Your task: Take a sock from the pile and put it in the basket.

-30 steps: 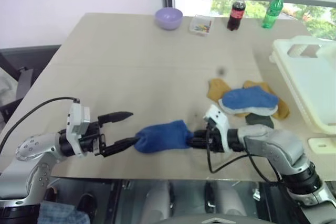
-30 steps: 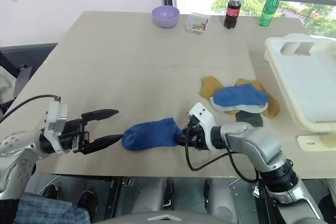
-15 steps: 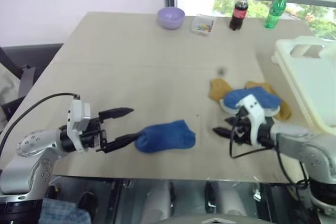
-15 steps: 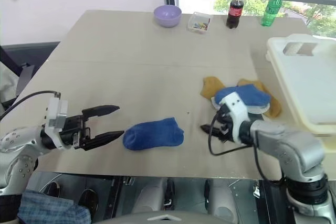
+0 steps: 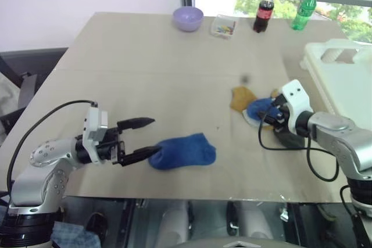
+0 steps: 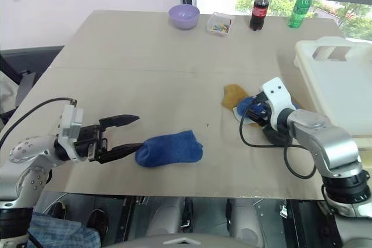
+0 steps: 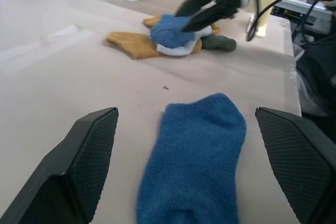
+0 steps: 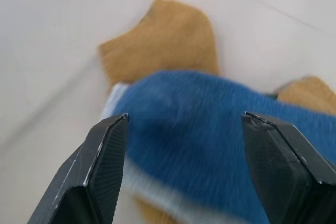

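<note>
Your right gripper (image 6: 254, 114) is hovering right at the pile (image 6: 250, 104), jaws spread with nothing between them, the top blue sock (image 8: 220, 129) sitting just ahead of its fingertips. Your left gripper (image 5: 142, 139) is waiting with its jaws wide apart and empty, the lone blue sock (image 5: 183, 151) lying on the tabletop (image 5: 151, 62) just past its lower finger. The basket (image 6: 340, 85) is sitting beyond your right gripper, off to its right side.
</note>
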Robot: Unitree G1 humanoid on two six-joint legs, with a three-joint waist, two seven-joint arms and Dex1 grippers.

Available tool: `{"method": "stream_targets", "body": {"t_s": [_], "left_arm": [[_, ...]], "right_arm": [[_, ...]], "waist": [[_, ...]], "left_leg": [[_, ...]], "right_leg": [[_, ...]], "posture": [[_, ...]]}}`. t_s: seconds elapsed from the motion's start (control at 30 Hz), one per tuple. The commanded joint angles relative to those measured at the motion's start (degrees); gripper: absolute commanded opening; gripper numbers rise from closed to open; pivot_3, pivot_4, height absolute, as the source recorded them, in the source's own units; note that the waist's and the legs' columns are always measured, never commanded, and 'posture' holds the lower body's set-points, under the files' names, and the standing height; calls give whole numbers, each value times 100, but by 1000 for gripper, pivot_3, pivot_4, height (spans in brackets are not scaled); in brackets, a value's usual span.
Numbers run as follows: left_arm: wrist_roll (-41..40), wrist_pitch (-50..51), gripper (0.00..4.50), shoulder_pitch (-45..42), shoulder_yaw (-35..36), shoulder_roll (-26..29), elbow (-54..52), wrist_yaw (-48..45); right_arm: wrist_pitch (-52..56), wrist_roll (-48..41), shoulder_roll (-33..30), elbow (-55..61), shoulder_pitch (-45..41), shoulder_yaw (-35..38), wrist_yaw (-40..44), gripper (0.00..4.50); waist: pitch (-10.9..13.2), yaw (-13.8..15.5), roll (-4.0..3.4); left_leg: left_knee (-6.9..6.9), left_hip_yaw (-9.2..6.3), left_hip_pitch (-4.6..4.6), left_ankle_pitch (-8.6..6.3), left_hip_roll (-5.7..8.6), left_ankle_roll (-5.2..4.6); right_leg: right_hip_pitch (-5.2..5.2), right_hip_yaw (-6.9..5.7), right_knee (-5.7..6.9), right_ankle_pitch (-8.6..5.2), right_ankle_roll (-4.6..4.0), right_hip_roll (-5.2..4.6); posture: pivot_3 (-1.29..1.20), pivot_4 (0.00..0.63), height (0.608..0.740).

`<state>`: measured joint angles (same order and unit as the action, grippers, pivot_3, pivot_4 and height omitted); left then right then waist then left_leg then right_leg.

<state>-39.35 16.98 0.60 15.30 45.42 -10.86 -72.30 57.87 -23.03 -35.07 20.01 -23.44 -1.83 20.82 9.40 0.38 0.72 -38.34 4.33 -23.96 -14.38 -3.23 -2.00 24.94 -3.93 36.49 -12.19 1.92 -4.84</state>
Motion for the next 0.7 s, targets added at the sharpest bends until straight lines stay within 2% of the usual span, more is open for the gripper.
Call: {"method": "stream_targets", "body": {"t_s": [0.03, 0.2, 0.23, 0.3, 0.47, 0.5, 0.7], "left_arm": [[21, -92, 4500, -7, 104, 13, -91, -3], [8, -85, 4500, 94, 161, 19, -157, 34], [7, -90, 4500, 116, 169, 19, -167, 36], [2, -92, 4500, 137, 177, 21, -176, 40], [-6, -96, 4500, 135, 178, 29, -164, 48], [-4, -100, 4500, 131, 176, 28, -161, 47], [11, -123, 4500, 85, 145, 24, -125, 40]], "right_arm": [[-305, 234, 26, -154, -130, -72, 56, 3499], [-263, 240, 148, -218, -111, -12, 134, 3499], [-241, 249, 156, -213, -101, -16, 147, 3277], [-199, 258, 161, -190, -75, -35, 186, 2729], [-173, 257, 189, -152, -77, -24, 200, 274], [-174, 262, 189, -148, -76, -26, 201, 19], [-172, 282, 186, -127, -62, -34, 208, 19]], "waist": [[0, 13, 0], [1, 23, -1], [1, 22, -1], [1, 19, -1], [1, 23, -1], [1, 25, -1], [1, 22, -1]], "left_leg": [[0, 0, 0, 0, 0, 0], [0, 8, -1, 0, 0, 0], [0, 8, -1, 0, -1, 0], [0, 8, 0, 0, -1, 0], [0, 7, 0, 0, -1, 0], [0, 8, 0, 0, -1, 0], [-1, 14, 0, 0, -1, 0]], "right_leg": [[0, 0, 0, 1, -1, 0], [0, 0, 0, 1, -3, -1], [0, 0, 1, 1, -2, 0], [1, 0, 2, 1, -2, 0], [1, 0, 4, 1, -2, 0], [1, 0, 4, 1, -2, 0], [1, 0, 4, 6, -10, 0]], "posture": [[0, 150, 736], [0, 150, 736], [0, 150, 736], [0, 150, 736], [0, 150, 736], [0, 150, 736], [0, 150, 736]]}}
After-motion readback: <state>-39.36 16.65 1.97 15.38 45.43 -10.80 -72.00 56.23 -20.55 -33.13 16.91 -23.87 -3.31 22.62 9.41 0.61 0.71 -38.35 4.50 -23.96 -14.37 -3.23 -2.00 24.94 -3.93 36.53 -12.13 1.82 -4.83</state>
